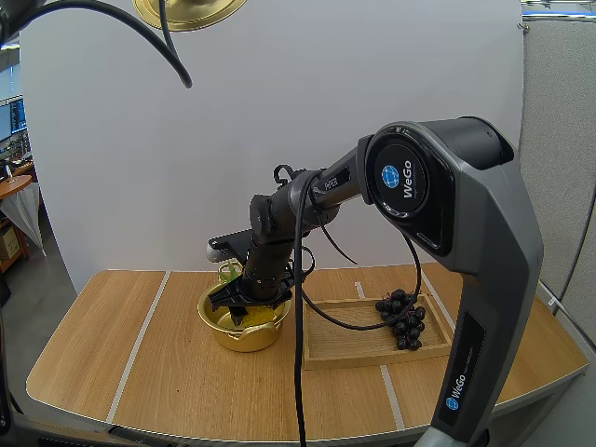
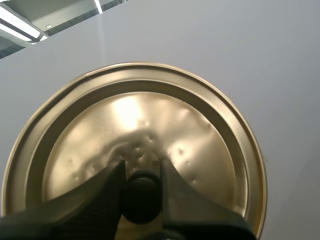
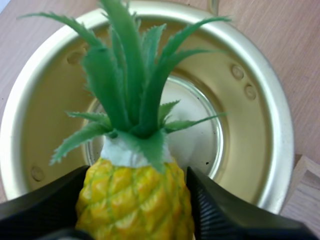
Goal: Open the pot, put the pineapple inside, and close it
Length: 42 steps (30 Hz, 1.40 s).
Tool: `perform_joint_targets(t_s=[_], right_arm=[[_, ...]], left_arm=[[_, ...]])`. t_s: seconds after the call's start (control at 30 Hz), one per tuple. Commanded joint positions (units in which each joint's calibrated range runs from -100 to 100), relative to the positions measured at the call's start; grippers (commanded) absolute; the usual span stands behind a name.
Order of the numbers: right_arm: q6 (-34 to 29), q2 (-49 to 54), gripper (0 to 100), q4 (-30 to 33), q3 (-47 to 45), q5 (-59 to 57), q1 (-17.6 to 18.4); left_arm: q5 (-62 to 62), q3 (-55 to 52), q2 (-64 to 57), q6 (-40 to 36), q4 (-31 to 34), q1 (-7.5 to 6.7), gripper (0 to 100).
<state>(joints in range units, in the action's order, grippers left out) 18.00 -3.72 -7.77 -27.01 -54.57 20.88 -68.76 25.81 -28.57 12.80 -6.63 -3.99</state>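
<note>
Drop-in step: right gripper point(image 3: 136, 212) grips pineapple point(image 3: 132, 187), open pot point(image 3: 257, 130) right beneath it; left gripper point(image 2: 141, 172) pinches lid point(image 2: 150, 112). Next, I'd guess: lower, let go.

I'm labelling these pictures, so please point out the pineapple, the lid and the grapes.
pineapple point(image 3: 134, 200): right wrist view, on its yellow body.
lid point(image 2: 150, 125): left wrist view, on its dented golden face.
grapes point(image 1: 402, 321): high view, on the middle of the bunch.
</note>
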Motion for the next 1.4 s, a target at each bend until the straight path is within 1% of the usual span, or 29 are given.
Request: perform_joint_targets(t_s=[0.0, 0.17, 0.27, 0.43, 0.67, 0.9, 1.1, 1.17, 1.27, 1.37], right_arm=[[0.64, 0.39, 100, 0.41, 0.31, -0.85, 0.05], [0.64, 2.40, 100, 0.41, 0.31, -0.63, 0.05], [0.64, 5.85, 100, 0.41, 0.31, -0.99, 0.05], [0.64, 13.71, 100, 0.80, 0.31, -5.38, 0.05], [0.64, 28.04, 100, 1.19, -0.34, -14.11, 0.05], [0.25, 46.37, 100, 1.19, -8.22, -17.82, 0.05], [0.25, 62.16, 100, 1.61, -15.06, -25.88, 0.05], [-0.14, 66.08, 100, 2.84, -16.62, -27.84, 0.05], [-1.89, 71.45, 100, 6.54, -19.12, -29.53, 0.05], [-2.43, 74.79, 100, 9.07, -20.72, -32.02, 0.05]], left_arm=[[2.02, 0.27, -0.29, -0.25, 0.21, 0.05, 0], [2.02, 0.27, -0.29, -0.25, 0.21, 0.05, 0], [2.02, 0.27, -0.29, -0.25, 0.21, 0.05, 0], [2.02, 0.27, -0.29, -0.25, 0.21, 0.05, 0], [2.02, 0.27, -0.29, -0.25, 0.21, 0.05, 0], [2.02, 0.27, -0.29, -0.25, 0.21, 0.05, 0], [1.86, 0.27, -0.29, -0.25, 0.21, 0.05, 0], [1.86, 0.27, -0.29, -0.25, 0.21, 0.05, 0], [1.86, 0.27, -0.29, -0.25, 0.21, 0.05, 0], [1.86, 0.27, -0.29, -0.25, 0.21, 0.05, 0]])
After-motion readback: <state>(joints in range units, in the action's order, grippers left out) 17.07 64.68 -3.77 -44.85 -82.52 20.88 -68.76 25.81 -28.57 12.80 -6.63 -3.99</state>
